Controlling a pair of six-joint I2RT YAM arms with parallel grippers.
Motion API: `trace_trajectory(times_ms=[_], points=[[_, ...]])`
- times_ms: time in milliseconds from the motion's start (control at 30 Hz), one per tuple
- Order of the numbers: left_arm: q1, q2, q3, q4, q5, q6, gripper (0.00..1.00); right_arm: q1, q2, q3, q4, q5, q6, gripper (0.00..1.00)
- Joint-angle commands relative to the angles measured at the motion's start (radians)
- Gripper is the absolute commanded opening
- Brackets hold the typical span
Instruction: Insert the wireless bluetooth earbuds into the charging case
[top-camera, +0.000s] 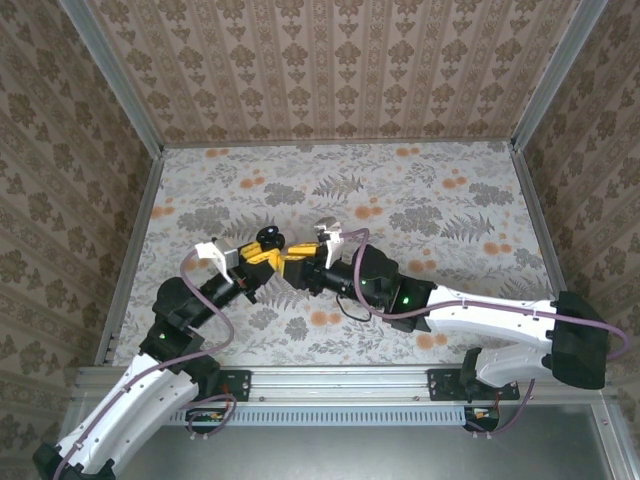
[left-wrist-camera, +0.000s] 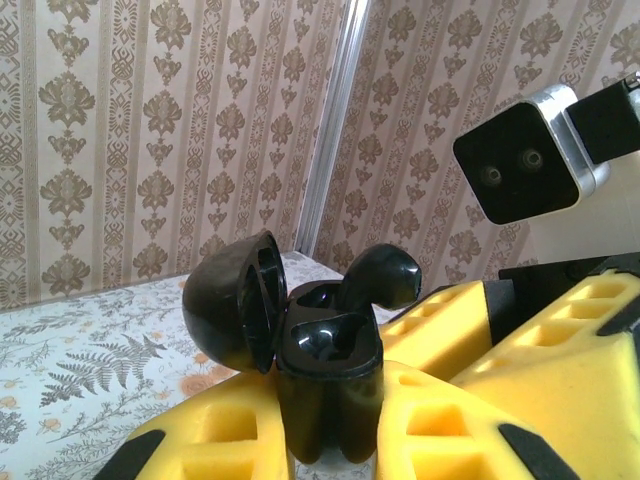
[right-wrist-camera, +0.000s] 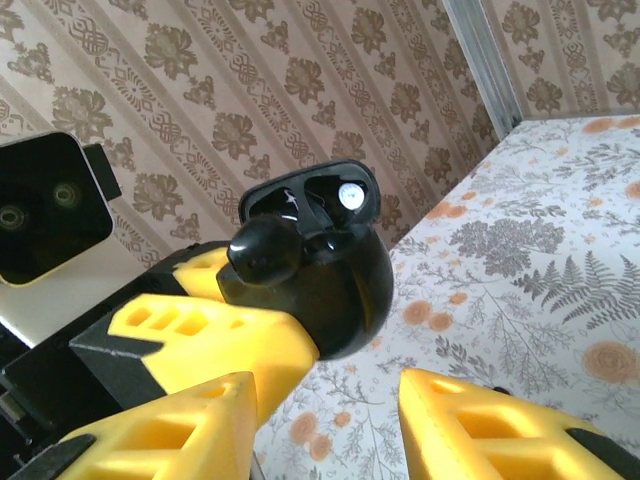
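Note:
The charging case (left-wrist-camera: 328, 370) is glossy black and stands upright with its lid (left-wrist-camera: 228, 305) swung open to the left. My left gripper (left-wrist-camera: 330, 425) is shut on the case body, yellow fingers on both sides. One black earbud (left-wrist-camera: 383, 278) sits stem-down in the far slot, its head sticking up above the rim. In the right wrist view the case (right-wrist-camera: 340, 290) and the earbud (right-wrist-camera: 265, 250) are just ahead of my right gripper (right-wrist-camera: 330, 410), which is open with nothing between its fingers. From above, both grippers meet at the case (top-camera: 270, 238) mid-table.
The right arm's wrist camera (left-wrist-camera: 525, 160) hangs close above and to the right of the case. Floral tablecloth (top-camera: 420, 200) covers the table, with patterned walls and metal corner posts (top-camera: 535, 90) around it. Open cloth lies to the right and behind.

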Motion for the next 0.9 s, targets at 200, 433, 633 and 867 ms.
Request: trace_trajectory(times_ms=[200, 433, 633, 867], points=[[0.007, 0.005, 0.014, 0.028, 0.022, 0.018, 0.0, -0.022, -0.179, 0.117, -0.299, 0.03, -0.043, 0.46], [0.005, 0.07, 0.028, 0.055, 0.098, 0.025, 0.0, -0.121, -0.102, 0.352, -0.64, -0.28, -0.127, 0.49], [0.006, 0.123, 0.036, 0.11, 0.176, -0.021, 0.0, -0.232, -0.024, 0.455, -0.757, -0.546, -0.138, 0.49], [0.005, 0.149, 0.045, 0.119, 0.205, -0.055, 0.0, -0.248, 0.003, 0.485, -0.861, -0.538, -0.212, 0.49]])
